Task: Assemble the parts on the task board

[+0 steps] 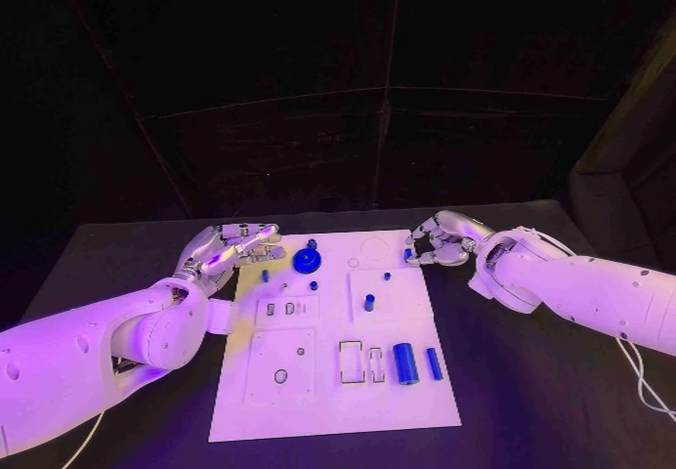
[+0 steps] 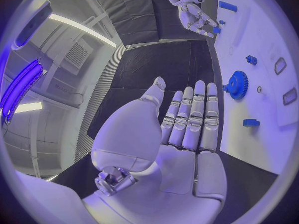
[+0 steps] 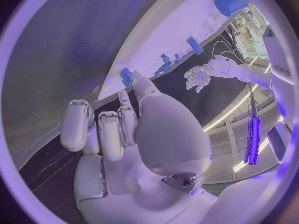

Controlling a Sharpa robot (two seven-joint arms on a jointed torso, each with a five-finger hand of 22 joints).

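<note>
The white task board [image 1: 331, 396] lies in the middle of the black table. My left hand [image 1: 232, 247] hovers at the board's far left corner, fingers [image 2: 194, 115] straight and apart, holding nothing. A blue gear [image 1: 308, 259] stands on the board just beside its fingertips, also seen as the gear [image 2: 236, 84] in the left wrist view. My right hand [image 1: 440, 244] is at the board's far right edge and reaches around a small blue part [image 3: 127, 77] with thumb and a finger, its other fingers [image 3: 77, 124] curled. The same part [image 1: 408, 254] sits right at the board's edge.
More blue parts are on the board: a small peg [image 1: 265, 276], a short piece [image 1: 369, 303], a thick cylinder [image 1: 404, 363] and a thin bar [image 1: 434, 363] near the front right. Rectangular slots [image 1: 353, 362] lie beside them. Bare black table [image 1: 535, 410] surrounds the board.
</note>
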